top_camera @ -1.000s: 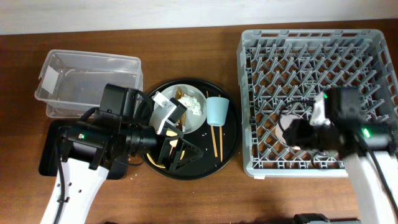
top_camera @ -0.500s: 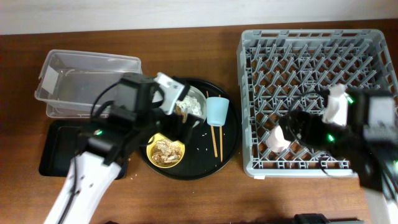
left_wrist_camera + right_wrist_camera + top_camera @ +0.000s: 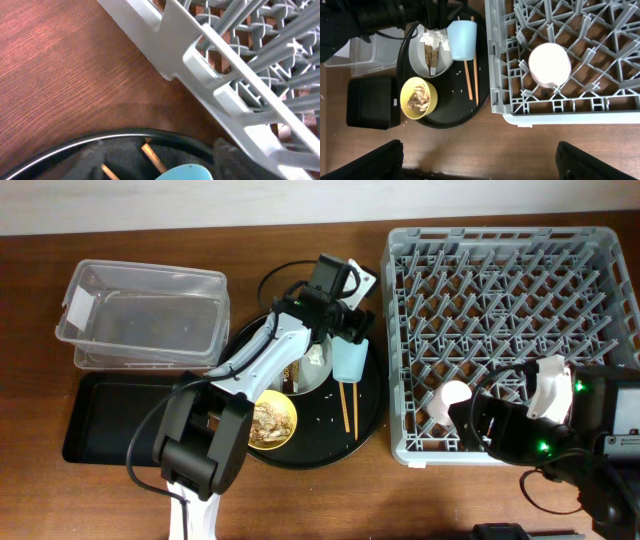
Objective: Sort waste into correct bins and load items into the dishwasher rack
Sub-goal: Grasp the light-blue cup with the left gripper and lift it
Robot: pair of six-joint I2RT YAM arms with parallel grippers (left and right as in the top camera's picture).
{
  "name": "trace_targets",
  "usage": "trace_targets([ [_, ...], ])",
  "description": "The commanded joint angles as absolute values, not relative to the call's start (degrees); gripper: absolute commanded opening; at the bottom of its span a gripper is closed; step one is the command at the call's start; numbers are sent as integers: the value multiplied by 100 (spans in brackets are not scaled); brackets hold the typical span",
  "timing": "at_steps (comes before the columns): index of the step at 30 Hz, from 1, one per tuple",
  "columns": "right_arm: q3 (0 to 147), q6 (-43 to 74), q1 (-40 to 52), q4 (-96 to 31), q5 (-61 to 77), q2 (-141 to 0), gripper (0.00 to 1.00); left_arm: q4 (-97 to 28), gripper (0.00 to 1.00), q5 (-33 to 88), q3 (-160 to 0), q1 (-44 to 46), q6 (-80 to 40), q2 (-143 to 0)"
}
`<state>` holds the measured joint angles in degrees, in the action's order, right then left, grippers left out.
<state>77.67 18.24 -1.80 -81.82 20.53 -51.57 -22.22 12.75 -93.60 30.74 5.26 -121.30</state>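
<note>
Overhead: the left gripper hangs over a light blue plastic cup on a large round black tray, beside a pale grey-green round plate and a small yellow bowl of brownish scraps. A pink cup sits in the large grey pegged dishwasher rack

Left wrist: dark fingers partly open, closing, flanking the blue cup's rim

Right wrist: the right gripper is splayed apart, empty, high above the table

Seemingly inverted pink cup stands in grey rack.
</note>
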Motion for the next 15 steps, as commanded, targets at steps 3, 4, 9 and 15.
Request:
trace_targets([
  [3,7780,1826,-211,-8213,2095,-5151,98,-3026,49,1581,-9439,3098,611,-12119],
  [4,7780,1826,-211,-8213,2095,-5151,98,-3236,49,1586,-9439,3098,613,-12119],
  [9,7780,1826,-211,-8215,2078,-5151,98,-3706,47,1981,-9459,3096,615,-12116],
  [15,7780,1828,-211,-8215,2078,-5151,98,-5446,31,2038,-10541,3098,613,-12116],
])
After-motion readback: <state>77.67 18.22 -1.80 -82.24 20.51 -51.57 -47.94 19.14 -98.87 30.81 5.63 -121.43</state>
